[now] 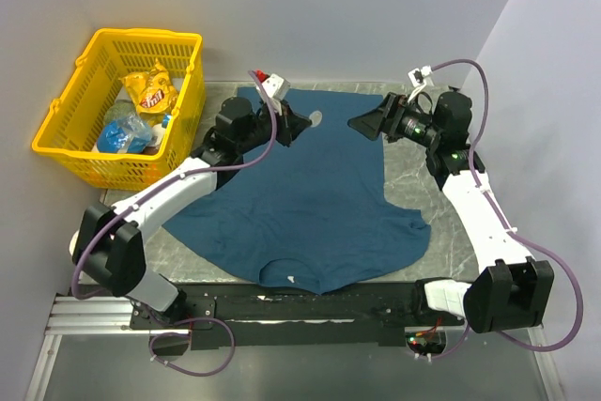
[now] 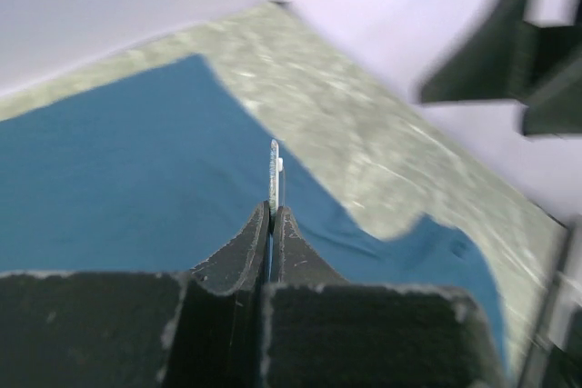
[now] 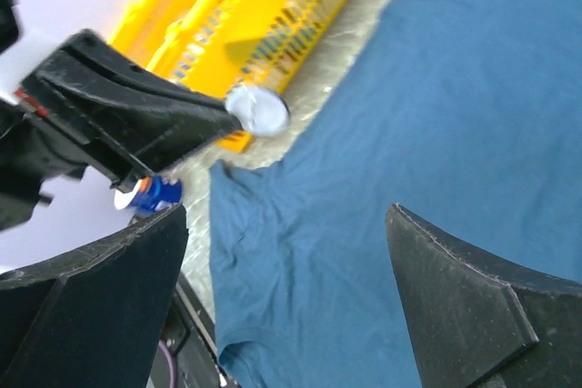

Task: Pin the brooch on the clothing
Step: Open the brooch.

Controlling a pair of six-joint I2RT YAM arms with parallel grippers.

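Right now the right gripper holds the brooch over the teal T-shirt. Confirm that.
Not quite. The left gripper holds the brooch over the teal T-shirt, pinched at its fingertips. The right wrist view shows this, with the right gripper open and holding nothing.

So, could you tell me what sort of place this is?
Likely a robotics lab workcell: plain white walls enclose a marbled table, with a T-shirt and yellow basket staged as props.

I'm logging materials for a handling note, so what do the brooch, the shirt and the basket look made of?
The brooch: pale silvery disc with a dull sheen, probably metal, possibly plastic. The shirt: matte teal fabric with soft creases, likely a cotton knit. The basket: glossy yellow lattice, apparently moulded plastic.
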